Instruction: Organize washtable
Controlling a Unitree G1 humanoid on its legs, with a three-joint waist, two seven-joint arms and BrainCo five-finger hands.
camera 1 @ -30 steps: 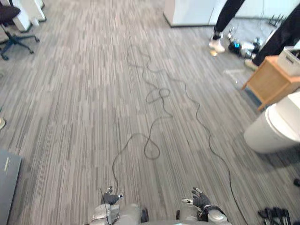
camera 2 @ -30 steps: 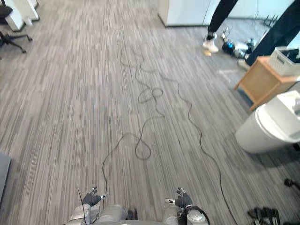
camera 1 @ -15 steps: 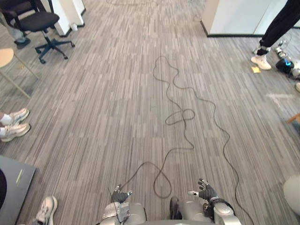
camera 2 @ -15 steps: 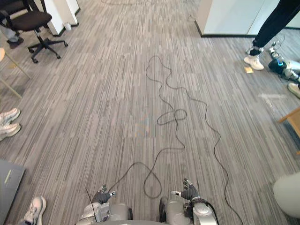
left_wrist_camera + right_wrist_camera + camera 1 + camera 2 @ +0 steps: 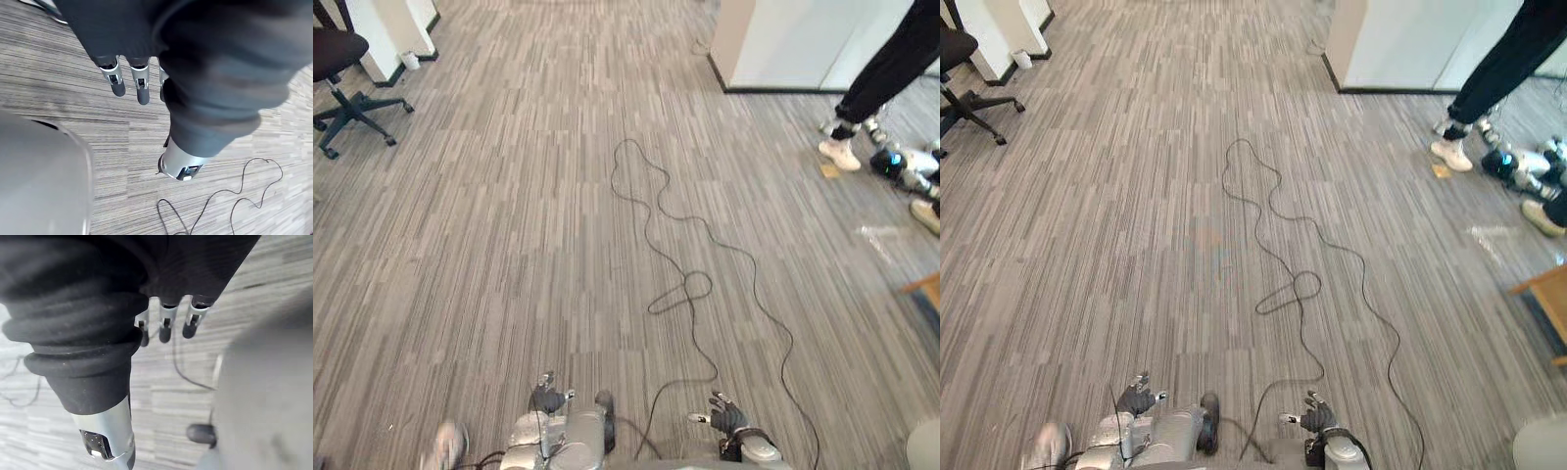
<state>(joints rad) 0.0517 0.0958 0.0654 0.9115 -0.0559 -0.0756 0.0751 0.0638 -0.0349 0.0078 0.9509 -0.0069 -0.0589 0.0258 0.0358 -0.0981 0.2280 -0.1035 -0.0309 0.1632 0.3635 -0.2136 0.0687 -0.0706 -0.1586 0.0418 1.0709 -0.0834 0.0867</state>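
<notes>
Left robot hand (image 5: 546,399) and right robot hand (image 5: 722,418) hang loose-fingered over grey carpet (image 5: 489,245), white cabinet (image 5: 793,44) well ahead.

— Where are the hands?
— Left hand (image 5: 546,398) and right hand (image 5: 725,420) hang low over the carpet (image 5: 489,245), fingers loose, empty.
— And beyond them?
— A chair (image 5: 333,47) far left; a person's shoe (image 5: 840,153) far right.

Eye views look steeply down from the head at the floor (image 5: 489,245); wrist views face it closely past left hand (image 5: 141,90), right hand (image 5: 165,330).
</notes>
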